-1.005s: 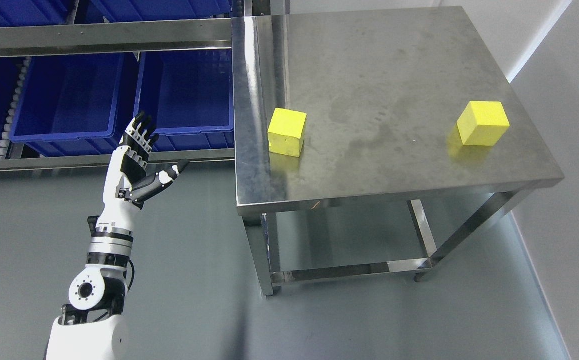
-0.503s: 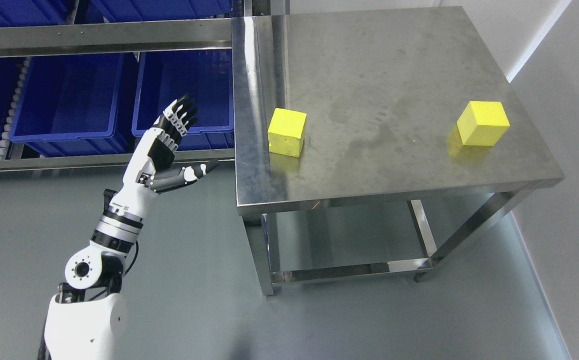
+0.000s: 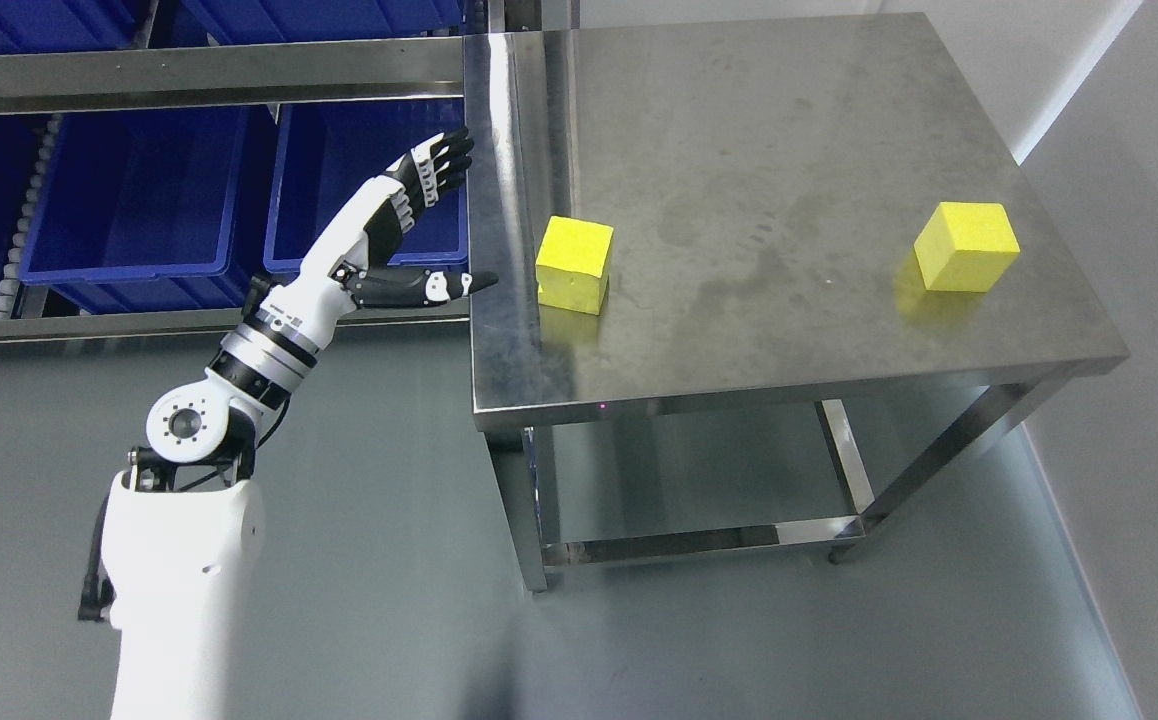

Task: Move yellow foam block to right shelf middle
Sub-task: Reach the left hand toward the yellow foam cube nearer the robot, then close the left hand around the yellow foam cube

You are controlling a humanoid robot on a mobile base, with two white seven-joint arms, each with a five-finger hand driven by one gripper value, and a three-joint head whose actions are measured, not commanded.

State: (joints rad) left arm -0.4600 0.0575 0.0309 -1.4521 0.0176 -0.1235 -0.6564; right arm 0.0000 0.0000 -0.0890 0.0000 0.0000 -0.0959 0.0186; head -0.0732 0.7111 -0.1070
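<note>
Bare steel worktop [image 3: 789,150] lies open all around the near yellow foam block [image 3: 574,265] and between it and a second block [image 3: 966,246] well apart at the right, while the left hand [image 3: 409,235], spread wide, hangs beside the worktop's left edge, blue bins [image 3: 139,190] behind it.

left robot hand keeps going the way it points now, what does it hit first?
Likely the near yellow foam block: the open left robot hand points right across the steel table edge toward it. Depth unclear; it may meet the edge first.

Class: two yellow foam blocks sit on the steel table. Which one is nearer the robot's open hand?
The block near the table's left edge, just beyond the left hand; the other sits far right.
</note>
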